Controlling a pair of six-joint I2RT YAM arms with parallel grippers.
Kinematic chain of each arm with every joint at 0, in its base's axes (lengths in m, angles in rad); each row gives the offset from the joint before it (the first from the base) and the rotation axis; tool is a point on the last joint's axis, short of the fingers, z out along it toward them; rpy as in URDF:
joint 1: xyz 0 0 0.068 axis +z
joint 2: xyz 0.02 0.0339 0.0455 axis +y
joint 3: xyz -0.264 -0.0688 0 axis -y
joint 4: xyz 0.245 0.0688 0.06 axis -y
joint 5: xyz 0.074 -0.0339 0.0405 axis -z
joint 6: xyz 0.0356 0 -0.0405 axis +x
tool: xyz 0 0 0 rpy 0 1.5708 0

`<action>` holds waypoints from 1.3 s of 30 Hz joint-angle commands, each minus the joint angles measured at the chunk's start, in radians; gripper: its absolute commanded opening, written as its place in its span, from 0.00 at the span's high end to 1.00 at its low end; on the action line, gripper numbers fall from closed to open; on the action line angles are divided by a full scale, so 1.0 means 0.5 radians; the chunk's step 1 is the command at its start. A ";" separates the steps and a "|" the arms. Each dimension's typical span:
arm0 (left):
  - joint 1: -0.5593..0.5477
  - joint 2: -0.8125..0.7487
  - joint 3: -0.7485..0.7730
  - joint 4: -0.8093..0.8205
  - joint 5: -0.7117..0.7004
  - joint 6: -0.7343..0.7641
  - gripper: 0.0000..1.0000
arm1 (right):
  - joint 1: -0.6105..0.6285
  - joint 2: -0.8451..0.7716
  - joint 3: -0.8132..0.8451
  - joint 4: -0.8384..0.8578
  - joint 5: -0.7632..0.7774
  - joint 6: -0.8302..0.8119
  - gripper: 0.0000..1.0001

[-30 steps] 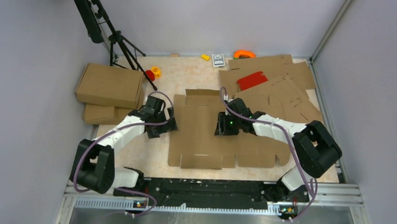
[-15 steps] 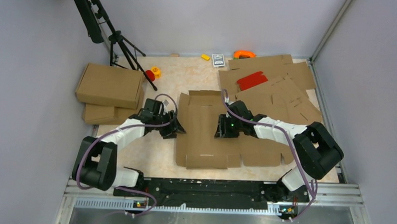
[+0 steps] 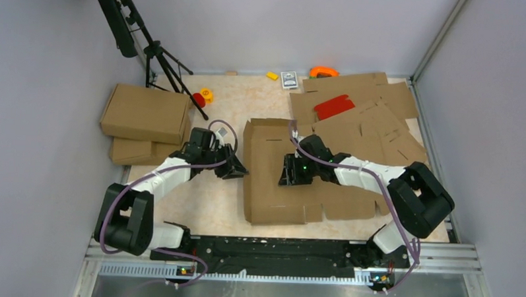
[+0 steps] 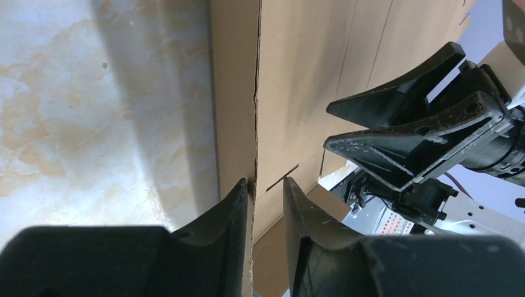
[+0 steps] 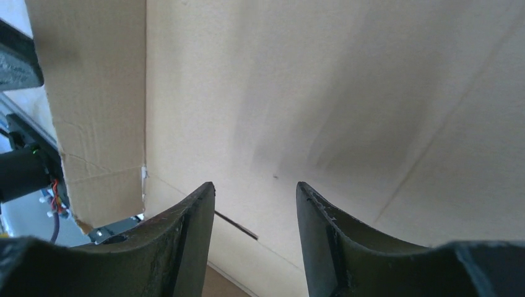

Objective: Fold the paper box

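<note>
Top view first: the left side flap (image 3: 247, 161) of the flat brown cardboard paper box (image 3: 279, 189) now stands up straight, where a second ago it lay flat on the pale marbled table (image 3: 205, 206). The whole box has also slid a little to the right. My left claw (image 3: 236, 169) was wide open then and has come in close around that flap. From the left wrist I see the flap's edge between the two black fingers (image 4: 232, 204), touching one of them, but I cannot tell if the pinch is tight yet. My right claw (image 3: 287, 173) sits over the middle of the box with its fingers apart and nothing between them. So I think the first wall is going up and the other walls are not done. The box lies in the middle of the table, just in front of both arms. The rest of it looks flat, with creases, slots and small tabs along its near edge.
</note>
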 commanded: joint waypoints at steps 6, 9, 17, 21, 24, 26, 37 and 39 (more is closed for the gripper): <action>0.005 0.060 0.050 0.068 -0.022 0.044 0.84 | 0.263 -0.065 0.065 0.167 -0.263 -0.174 0.35; 0.005 0.082 0.053 0.064 -0.053 0.048 0.88 | 0.396 -0.095 0.120 0.039 -0.159 -0.263 0.33; 0.006 0.120 0.062 0.063 -0.060 0.026 0.98 | 0.737 -0.190 0.096 0.010 0.145 -0.261 0.31; 0.005 0.120 0.071 0.056 -0.071 0.004 0.99 | 0.868 -0.110 0.179 0.002 0.264 -0.251 0.30; 0.005 0.120 0.081 0.049 -0.081 -0.001 0.99 | 0.928 -0.020 0.263 -0.055 0.310 -0.281 0.30; 0.005 0.127 0.092 0.038 -0.077 0.000 0.99 | 0.962 0.022 0.304 -0.064 0.346 -0.299 0.29; 0.005 0.150 0.116 0.003 -0.081 0.025 0.99 | 1.134 0.286 0.606 -0.256 0.667 -0.391 0.14; 0.004 0.152 0.130 -0.015 -0.083 0.038 0.99 | 1.147 0.332 0.644 -0.319 0.710 -0.409 0.15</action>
